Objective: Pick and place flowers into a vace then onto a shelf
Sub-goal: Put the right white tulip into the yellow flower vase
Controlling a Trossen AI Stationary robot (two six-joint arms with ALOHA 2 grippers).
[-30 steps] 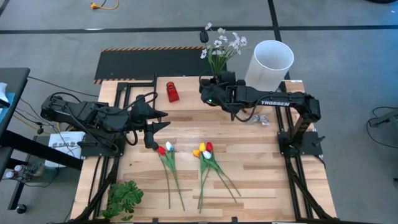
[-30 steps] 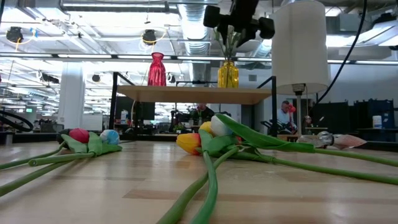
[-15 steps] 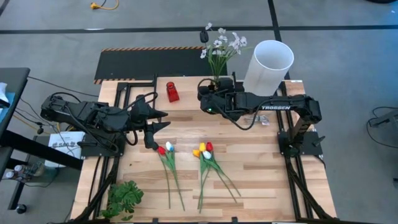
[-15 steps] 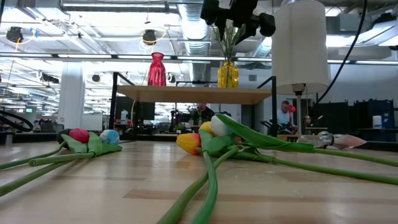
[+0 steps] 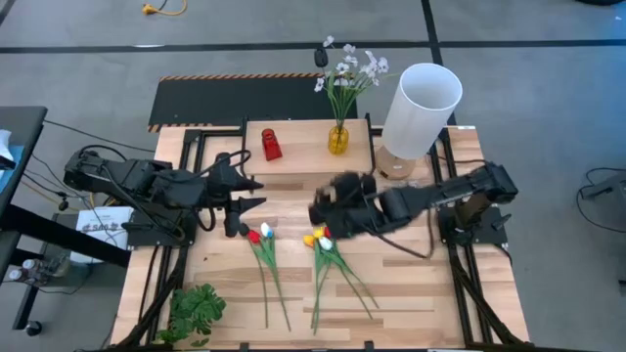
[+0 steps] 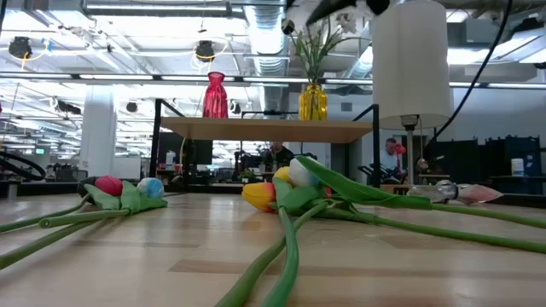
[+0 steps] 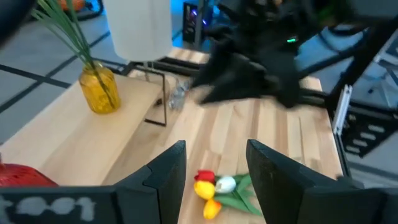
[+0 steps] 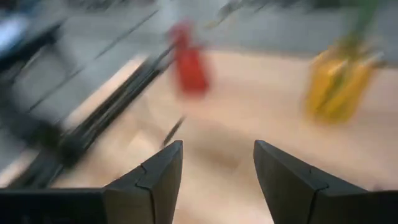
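The right tool (image 5: 321,207), fingers apart and empty, hangs mid-worktop just at 12 o'clock of the larger tulip bunch (image 5: 321,237). The left tool (image 5: 246,192), also apart and empty, waits toward 9 o'clock beside the smaller tulip pair (image 5: 260,233). At 12 o'clock, the shelf (image 5: 303,147) carries a yellow vase (image 5: 337,140) holding the white spray (image 5: 350,70), with a red vase (image 5: 271,144) beside it.

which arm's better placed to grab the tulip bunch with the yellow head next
Right, probably: the right gripper hangs open just beside that tulip bunch. The left gripper, also open, sits nearer the red-and-white pair.
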